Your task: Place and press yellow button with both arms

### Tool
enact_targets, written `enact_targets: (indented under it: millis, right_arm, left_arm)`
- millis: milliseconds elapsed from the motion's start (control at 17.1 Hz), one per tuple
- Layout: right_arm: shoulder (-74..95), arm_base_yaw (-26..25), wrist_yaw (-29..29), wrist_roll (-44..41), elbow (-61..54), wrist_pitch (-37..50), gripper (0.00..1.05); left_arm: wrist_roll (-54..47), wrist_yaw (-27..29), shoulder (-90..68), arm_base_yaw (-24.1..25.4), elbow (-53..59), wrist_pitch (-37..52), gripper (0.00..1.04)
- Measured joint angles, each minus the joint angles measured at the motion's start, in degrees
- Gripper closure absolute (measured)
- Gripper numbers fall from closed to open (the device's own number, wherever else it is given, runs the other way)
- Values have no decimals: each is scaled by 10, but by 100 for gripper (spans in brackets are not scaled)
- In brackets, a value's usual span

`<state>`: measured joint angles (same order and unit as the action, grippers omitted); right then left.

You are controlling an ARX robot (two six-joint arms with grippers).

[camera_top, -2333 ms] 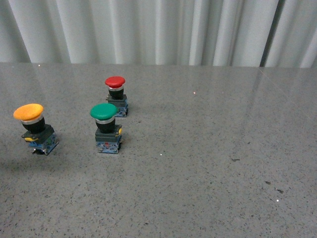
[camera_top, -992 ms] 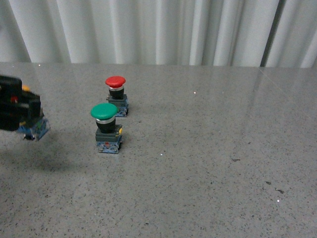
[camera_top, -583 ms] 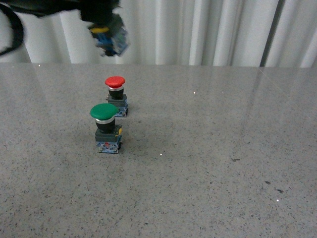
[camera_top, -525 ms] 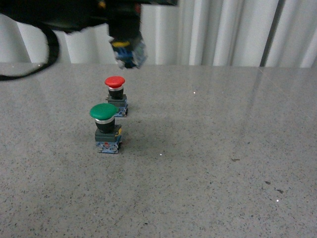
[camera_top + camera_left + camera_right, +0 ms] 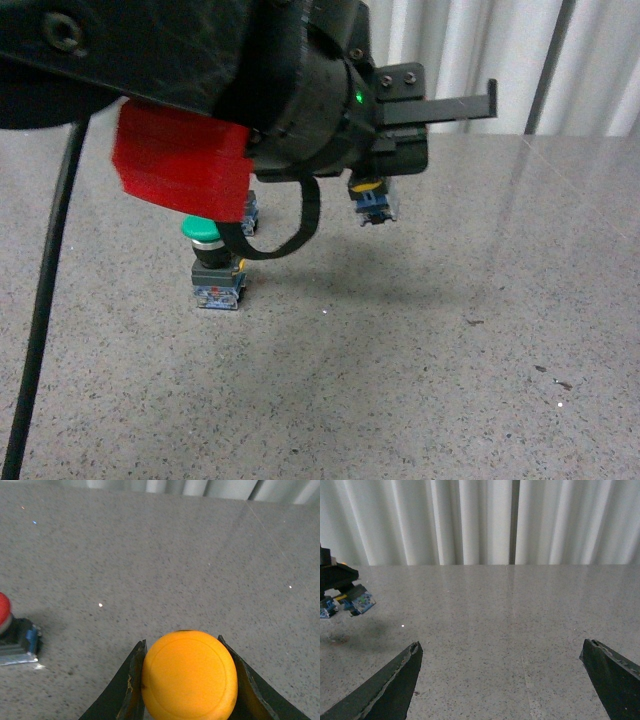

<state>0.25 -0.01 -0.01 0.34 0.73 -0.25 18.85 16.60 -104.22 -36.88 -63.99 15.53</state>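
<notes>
My left gripper (image 5: 375, 185) is shut on the yellow button and holds it in the air above the middle of the table. In the front view only the button's dark base with blue and yellow bits (image 5: 372, 204) shows under the arm. In the left wrist view the round yellow cap (image 5: 189, 676) fills the space between the two fingers (image 5: 132, 682). In the right wrist view the held button's base (image 5: 357, 601) hangs at the far left. My right gripper (image 5: 501, 677) is open and empty above bare tabletop; it is not in the front view.
The green-capped pushbutton (image 5: 210, 262) stands on the table left of centre, partly behind the left arm and its red block (image 5: 180, 160). The red-capped pushbutton (image 5: 12, 635) shows in the left wrist view. White curtains (image 5: 500, 60) hang behind the grey speckled table (image 5: 450, 330).
My left arm took the yellow button from the table's left side, lifted it and carried it right toward the centre. It now covers the red-capped button in the front view.
</notes>
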Motion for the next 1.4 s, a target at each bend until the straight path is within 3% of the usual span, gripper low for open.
enact_targets:
  millis: [583, 992, 1225, 1400]
  right_arm:
    - [0, 0, 0, 0, 0, 0, 6]
    - [0, 0, 0, 0, 0, 0, 6]
    - [0, 0, 0, 0, 0, 0, 6]
    - [0, 0, 0, 0, 0, 0, 6]
  left_arm:
    - [26, 31, -51, -20, -9, -40, 72]
    - [30, 30, -47, -20, -8, -23, 7]
    - [-42, 42, 57, 6, 26, 26, 7]
    - [-137, 60, 207, 100, 91, 61, 7]
